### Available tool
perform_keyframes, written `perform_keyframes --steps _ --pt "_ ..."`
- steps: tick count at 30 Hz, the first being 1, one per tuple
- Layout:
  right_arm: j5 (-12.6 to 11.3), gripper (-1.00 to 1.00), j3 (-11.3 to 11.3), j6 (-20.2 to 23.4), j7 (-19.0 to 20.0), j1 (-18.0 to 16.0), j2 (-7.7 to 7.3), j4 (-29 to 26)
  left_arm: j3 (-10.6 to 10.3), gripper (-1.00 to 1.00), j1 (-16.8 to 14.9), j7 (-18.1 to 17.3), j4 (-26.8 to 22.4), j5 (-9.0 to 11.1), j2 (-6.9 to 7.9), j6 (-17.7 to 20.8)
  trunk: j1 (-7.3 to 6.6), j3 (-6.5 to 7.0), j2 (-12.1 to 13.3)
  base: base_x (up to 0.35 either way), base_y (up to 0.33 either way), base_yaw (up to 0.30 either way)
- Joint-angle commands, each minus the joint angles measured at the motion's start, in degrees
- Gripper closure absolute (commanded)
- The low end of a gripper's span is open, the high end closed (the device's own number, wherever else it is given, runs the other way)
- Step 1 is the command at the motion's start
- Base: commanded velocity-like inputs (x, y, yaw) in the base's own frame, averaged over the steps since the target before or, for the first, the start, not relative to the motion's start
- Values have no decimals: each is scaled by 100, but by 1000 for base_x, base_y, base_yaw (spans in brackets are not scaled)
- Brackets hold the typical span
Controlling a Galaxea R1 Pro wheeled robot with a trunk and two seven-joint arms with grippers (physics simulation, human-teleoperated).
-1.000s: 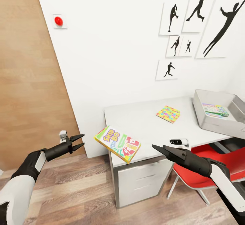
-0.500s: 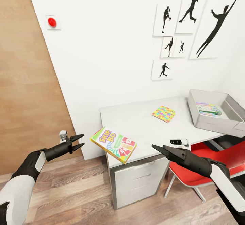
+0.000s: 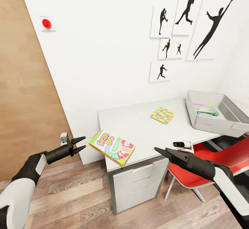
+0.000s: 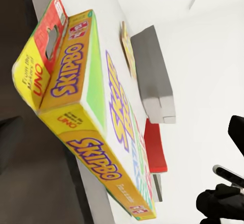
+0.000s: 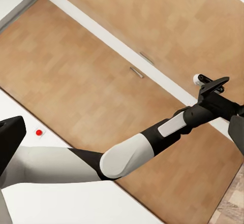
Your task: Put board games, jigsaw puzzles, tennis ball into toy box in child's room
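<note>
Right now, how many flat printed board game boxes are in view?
2. The green-yellow Skip-Bo box overhangs the pale desk's near corner; a pale green-printed box lies inside the grey toy bin. Others may be hidden.

White shells on both forearms, black at the wrists. Pointy black fingers on left gripper [image 3: 79, 144] and right gripper [image 3: 159, 150]. Small pale, maybe camera, module atop each wrist.

The Skip-Bo game [image 3: 111, 148] lies flat, sticking out over the table's [image 3: 138, 125] near corner. A bright puzzle square [image 3: 162, 115] lies mid-table. The grey toy box [image 3: 211, 126] holds one pale game [image 3: 206, 110]
</note>
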Motion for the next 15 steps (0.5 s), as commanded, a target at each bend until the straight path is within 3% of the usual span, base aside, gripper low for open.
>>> perform_keyframes --steps 1,15 --pt "-37 -100 9 30 -5 -5 -6 2 9 -100 -6 -12 2 5 0 45 0 -5 -3 0 0 -7" --pt "-37 -100 9 27 -104 -5 -1 2 67 -100 -4 -29 10 13 8 45 0 -4 -3 0 0 -1"
